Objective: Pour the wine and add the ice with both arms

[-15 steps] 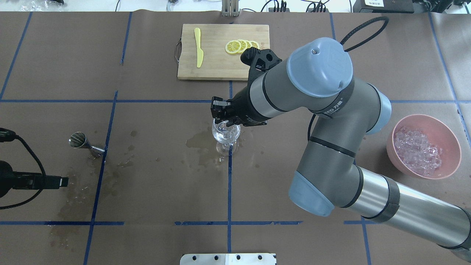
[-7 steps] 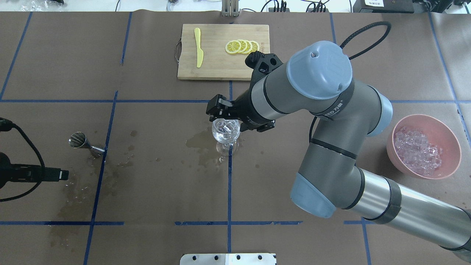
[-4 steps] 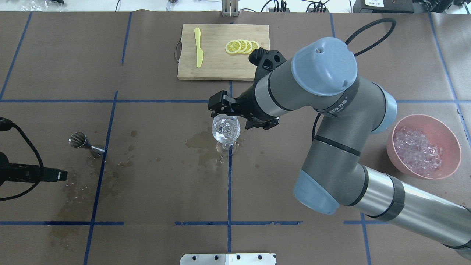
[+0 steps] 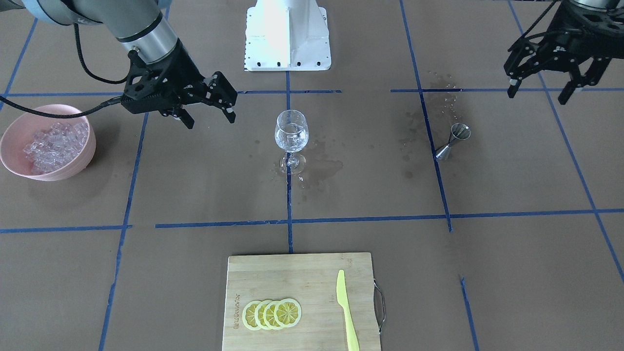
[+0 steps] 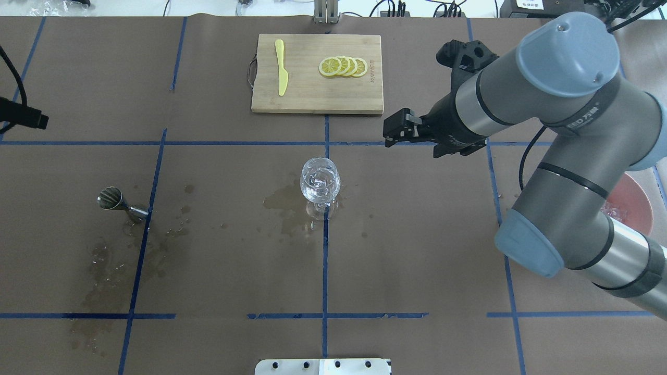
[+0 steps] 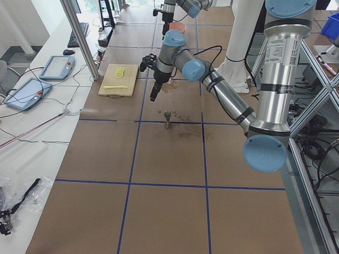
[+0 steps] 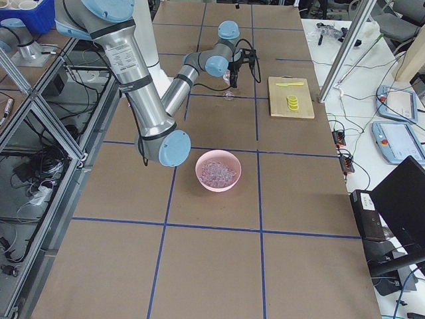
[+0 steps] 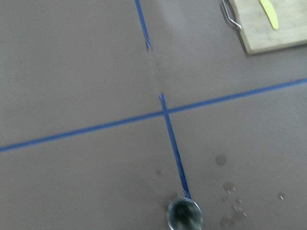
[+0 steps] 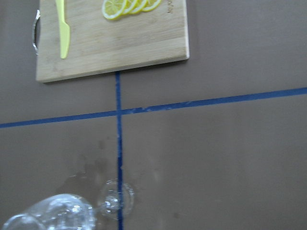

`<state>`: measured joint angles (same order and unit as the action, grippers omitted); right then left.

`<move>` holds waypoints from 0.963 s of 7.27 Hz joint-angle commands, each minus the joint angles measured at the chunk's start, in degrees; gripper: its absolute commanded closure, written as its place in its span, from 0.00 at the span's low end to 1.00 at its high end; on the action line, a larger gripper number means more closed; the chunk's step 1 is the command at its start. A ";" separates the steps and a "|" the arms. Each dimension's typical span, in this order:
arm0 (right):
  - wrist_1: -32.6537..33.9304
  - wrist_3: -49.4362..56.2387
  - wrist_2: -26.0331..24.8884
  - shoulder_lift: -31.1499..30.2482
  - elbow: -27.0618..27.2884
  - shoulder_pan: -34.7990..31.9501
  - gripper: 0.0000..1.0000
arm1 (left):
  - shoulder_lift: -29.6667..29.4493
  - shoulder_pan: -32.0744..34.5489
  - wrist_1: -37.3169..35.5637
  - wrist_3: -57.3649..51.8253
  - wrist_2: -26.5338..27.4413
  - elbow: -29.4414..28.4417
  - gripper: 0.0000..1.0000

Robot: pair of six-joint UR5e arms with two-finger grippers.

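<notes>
A clear wine glass [image 5: 320,182] stands upright at the table's middle with a few ice cubes in it; any wine in it is too faint to tell. It also shows in the front view [image 4: 291,132] and the right wrist view [image 9: 57,215]. My right gripper [image 4: 208,117] is open and empty, hanging above the table between the glass and the pink bowl [image 4: 61,171] heaped with ice [image 4: 51,140]. In the overhead view the right gripper [image 5: 390,136] is right of and beyond the glass. My left gripper [image 4: 537,94] is open and empty, high at the robot's left, above and behind the steel jigger [image 4: 456,138].
The jigger [image 5: 112,199] stands on a wet patch [image 5: 109,260]; another wet patch [image 5: 284,200] lies beside the glass. A wooden cutting board [image 5: 307,94] at the far side bears lemon slices [image 5: 344,66] and a yellow knife [image 5: 281,67]. My right arm hides most of the bowl [image 5: 633,203].
My right gripper opened over the glass, left ice in it, then moved level away to the right. My left gripper moved away from the robot's side toward the far left.
</notes>
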<state>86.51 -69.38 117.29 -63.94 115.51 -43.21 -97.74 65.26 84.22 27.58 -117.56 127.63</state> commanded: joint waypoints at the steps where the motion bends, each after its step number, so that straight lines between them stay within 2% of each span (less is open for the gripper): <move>1: 3.67 14.82 0.31 -7.30 1.21 -3.88 0.00 | -5.08 9.05 -2.92 -13.54 -6.32 -9.72 0.00; 3: 3.76 30.45 1.26 -14.59 -0.19 -10.72 0.00 | -5.09 16.88 -2.31 -25.24 -11.52 -19.04 0.00; 4: 3.67 38.02 3.01 -17.59 -1.51 -14.85 0.00 | -4.66 19.18 -2.22 -27.64 -13.29 -22.39 0.00; 7: 3.58 64.72 13.02 -23.49 -10.97 -32.06 0.00 | -2.30 19.99 -1.69 -28.28 -13.31 -24.44 0.00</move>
<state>90.10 -16.18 126.19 -85.25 109.07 -67.92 -101.52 84.78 82.35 -0.36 -130.82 103.99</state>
